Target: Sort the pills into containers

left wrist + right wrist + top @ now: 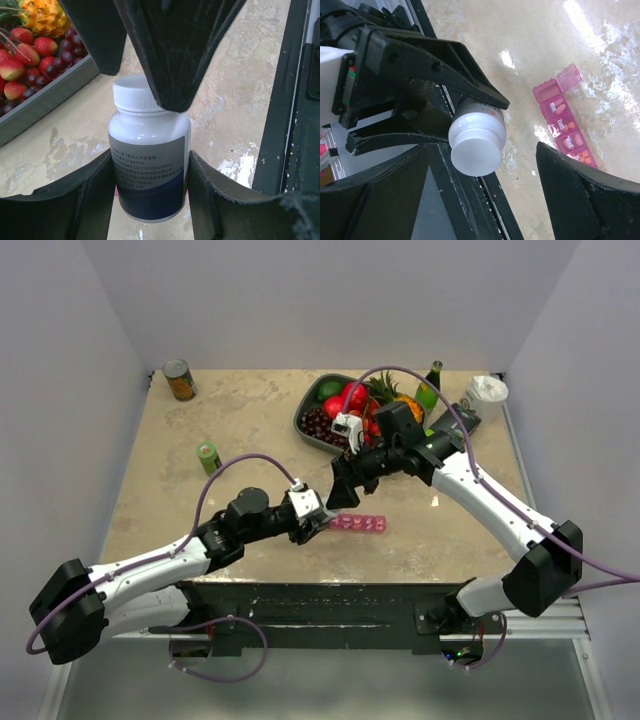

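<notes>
gripping white bottle (149, 131) w/ left claw (150, 167); right claw (484, 146) spread wide round its cap (475, 144).

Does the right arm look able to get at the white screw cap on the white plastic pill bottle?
Probably yes: the open right gripper straddles the white cap with nothing between, and the left gripper holds the bottle only by its labelled body.

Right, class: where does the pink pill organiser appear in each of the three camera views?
Top external: pink pill organiser lies near the table's middle, just right of the left pincer.
Left wrist: almost hidden behind the bottle, only slivers of pink showing.
Right wrist: right of the white-capped bottle, its end lid open.
Shared landmark: the marbled tabletop, in all three.
</notes>
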`<move>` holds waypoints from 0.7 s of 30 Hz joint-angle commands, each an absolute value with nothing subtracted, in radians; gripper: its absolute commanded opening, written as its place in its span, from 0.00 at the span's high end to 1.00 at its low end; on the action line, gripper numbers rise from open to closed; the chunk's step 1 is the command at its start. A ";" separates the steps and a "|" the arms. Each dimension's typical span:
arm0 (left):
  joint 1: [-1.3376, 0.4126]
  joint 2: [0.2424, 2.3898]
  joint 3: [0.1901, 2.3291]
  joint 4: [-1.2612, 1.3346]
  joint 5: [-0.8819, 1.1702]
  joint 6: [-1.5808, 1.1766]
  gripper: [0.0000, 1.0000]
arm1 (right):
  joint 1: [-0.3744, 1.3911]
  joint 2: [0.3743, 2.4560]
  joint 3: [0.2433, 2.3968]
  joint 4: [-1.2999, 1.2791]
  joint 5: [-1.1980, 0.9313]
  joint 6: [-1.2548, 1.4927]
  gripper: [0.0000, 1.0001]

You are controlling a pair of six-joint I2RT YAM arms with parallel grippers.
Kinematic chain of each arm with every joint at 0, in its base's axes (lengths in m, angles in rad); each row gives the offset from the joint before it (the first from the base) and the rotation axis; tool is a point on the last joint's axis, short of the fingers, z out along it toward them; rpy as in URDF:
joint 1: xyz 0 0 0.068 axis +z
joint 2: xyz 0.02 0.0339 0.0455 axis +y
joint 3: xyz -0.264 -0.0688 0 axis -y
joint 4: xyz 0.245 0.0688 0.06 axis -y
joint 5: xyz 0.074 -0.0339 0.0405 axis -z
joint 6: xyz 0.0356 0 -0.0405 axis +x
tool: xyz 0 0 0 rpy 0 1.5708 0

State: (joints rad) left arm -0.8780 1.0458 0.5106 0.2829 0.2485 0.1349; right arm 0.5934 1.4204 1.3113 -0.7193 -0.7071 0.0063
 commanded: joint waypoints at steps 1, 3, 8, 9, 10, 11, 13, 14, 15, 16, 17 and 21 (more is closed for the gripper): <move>-0.884 1.043 0.546 0.362 0.216 0.143 1.00 | 0.618 1.430 1.299 -0.687 -0.653 0.049 0.11; -0.884 1.046 0.543 0.368 0.210 0.144 1.00 | 0.626 1.443 1.296 -0.695 -0.661 0.040 0.16; -0.884 1.046 0.542 0.365 0.192 0.141 1.00 | 0.647 1.460 1.313 -0.719 -0.712 0.006 0.47; -0.884 1.045 0.541 0.362 0.192 0.144 1.00 | 0.649 1.465 1.316 -0.726 -0.722 -0.029 0.56; -0.885 1.043 0.541 0.359 0.193 0.149 1.00 | 0.650 1.466 1.328 -0.739 -0.736 -0.040 0.73; -0.884 1.039 0.541 0.341 0.198 0.155 1.00 | 0.653 1.471 1.339 -0.755 -0.742 -0.095 0.79; -0.884 1.032 0.541 0.313 0.244 0.187 1.00 | 0.658 1.488 1.394 -0.837 -0.756 -0.193 0.90; -0.882 1.025 0.546 0.280 0.265 0.208 1.00 | 0.661 1.497 1.419 -0.882 -0.797 -0.344 0.92; -0.882 1.022 0.548 0.264 0.285 0.234 1.00 | 0.673 1.515 1.446 -0.934 -0.808 -0.429 0.94; -0.884 1.019 0.549 0.250 0.342 0.248 1.00 | 0.686 1.526 1.495 -1.013 -0.811 -0.496 0.94; -0.881 1.011 0.552 0.230 0.372 0.262 1.00 | 0.696 1.534 1.518 -1.053 -0.833 -0.644 0.95; -0.877 0.997 0.555 0.216 0.500 0.296 1.00 | 0.765 1.539 1.563 -1.169 -0.828 -0.974 0.89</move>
